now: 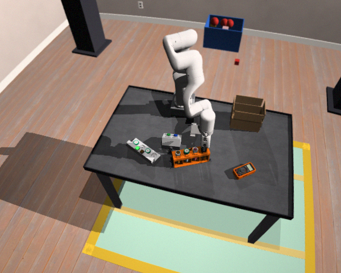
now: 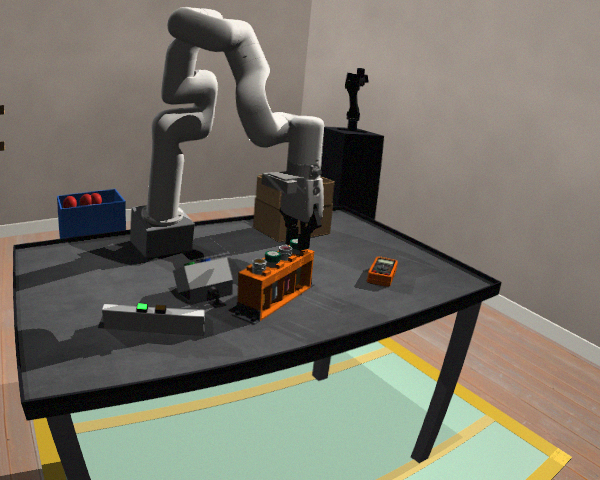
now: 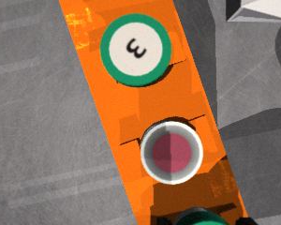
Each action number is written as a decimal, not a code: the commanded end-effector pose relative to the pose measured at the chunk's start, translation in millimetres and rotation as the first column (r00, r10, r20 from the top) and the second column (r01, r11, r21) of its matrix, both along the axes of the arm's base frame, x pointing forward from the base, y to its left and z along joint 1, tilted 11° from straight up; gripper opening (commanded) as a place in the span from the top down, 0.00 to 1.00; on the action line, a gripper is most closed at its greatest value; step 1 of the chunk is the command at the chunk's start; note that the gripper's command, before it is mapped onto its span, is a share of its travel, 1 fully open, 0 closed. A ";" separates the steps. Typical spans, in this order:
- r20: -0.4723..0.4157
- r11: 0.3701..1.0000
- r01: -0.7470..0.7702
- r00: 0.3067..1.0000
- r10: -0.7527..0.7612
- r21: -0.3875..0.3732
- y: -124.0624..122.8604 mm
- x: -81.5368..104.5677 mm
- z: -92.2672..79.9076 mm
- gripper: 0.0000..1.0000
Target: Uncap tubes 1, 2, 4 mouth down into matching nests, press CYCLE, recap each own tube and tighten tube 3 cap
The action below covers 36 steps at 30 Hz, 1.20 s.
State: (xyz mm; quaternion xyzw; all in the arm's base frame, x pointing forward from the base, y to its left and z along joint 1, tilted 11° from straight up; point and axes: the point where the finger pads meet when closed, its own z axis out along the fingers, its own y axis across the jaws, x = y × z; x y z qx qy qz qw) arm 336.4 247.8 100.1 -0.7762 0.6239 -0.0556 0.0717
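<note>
Cap 1 (image 3: 199,218) sits at the mouth of tube 1, at the end of the rack (image 3: 108,94) that lies on the arm's left. The claw (image 2: 299,237) is clenched on this cap from above, with the wrist vertical over the tube. How far the cap is threaded on cannot be told.

Next along the rack, tube 2 (image 3: 171,152) stands open and shows pink liquid. Cap 3 (image 3: 136,49) is on its tube. Tube 4 (image 1: 178,152), at the far end, is open.

On the tray (image 1: 153,160), beside the rack on the counter (image 1: 253,190), the green lamp (image 1: 137,147) is lit. Cap 2 (image 1: 147,151) and cap 4 (image 1: 136,142) lie in their nests. Nest 1 appears vacant.

Progress, as judged:
- Decapping: done.
- Aspirate cycle: ended, since the green lamp is lit.
- Recapping: in hand, on the first of three caps.

Remaining:
- Turn cap 1 until it stops.
- Return cap 2 and cap 4 to their tubes.
- Check cap 3 for tightness.
- Release, then press READY on the key housing (image 1: 170,141).
</note>
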 end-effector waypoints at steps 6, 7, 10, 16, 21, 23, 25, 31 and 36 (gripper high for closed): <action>0.008 1.000 0.015 1.000 -0.015 -0.009 0.0 1.0 0.9 0.54; 0.008 1.000 0.015 1.000 -0.015 -0.009 -0.1 1.0 1.0 0.54; 0.008 1.000 0.015 1.000 -0.015 -0.009 0.0 1.0 0.9 0.54; 0.008 1.000 0.015 1.000 -0.015 -0.009 -0.3 -0.6 9.7 0.54; 0.008 1.000 0.015 1.000 -0.015 -0.009 -0.7 -3.4 24.5 0.54; 0.008 1.000 0.015 1.000 -0.015 -0.009 -0.9 -4.5 30.4 0.54; 0.008 1.000 0.015 1.000 -0.015 -0.009 -1.1 -5.6 36.3 0.54; 0.008 1.000 0.015 1.000 -0.015 -0.009 -1.4 -7.4 46.2 0.54; 0.010 0.957 -0.282 0.959 0.283 -0.066 -33.5 -0.6 46.5 0.54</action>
